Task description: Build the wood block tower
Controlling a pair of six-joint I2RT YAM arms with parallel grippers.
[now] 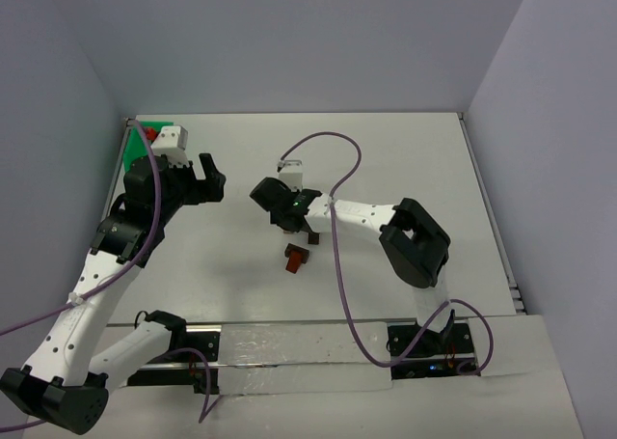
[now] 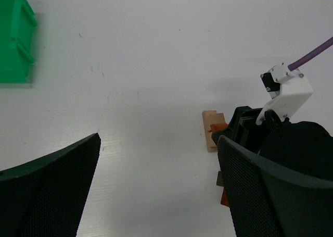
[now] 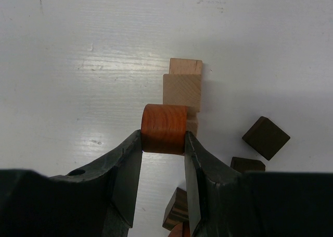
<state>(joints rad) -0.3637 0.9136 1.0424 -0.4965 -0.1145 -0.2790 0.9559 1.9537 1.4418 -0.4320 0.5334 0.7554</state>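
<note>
Top external view gives me the white table [image 1: 386, 150] with both arms over it. My left arm [image 1: 87, 285] rises from its base and bends up the left side, wrist near the far-left corner beside the flat bright green plastic tray [image 1: 133, 154]. My right arm [image 1: 371, 212] folds at the elbow on the right and reaches leftward to the middle of the table.

The left gripper [image 1: 210, 178] hangs over bare table with its jaws spread wide and nothing between them. The right gripper [image 3: 163, 140] points down at the centre, its jaws pinching a reddish-brown rounded wooden block [image 3: 164, 125] by its two flat sides.

On the right wrist camera that block sits right against the light tan wooden blocks [image 3: 182, 88] grouped together on the table; I cannot tell whether it touches them. A dark brown wooden cube [image 3: 265, 138] lies just to their right. Another reddish-brown wooden piece [image 1: 294, 258] lies nearer the bases.
</note>
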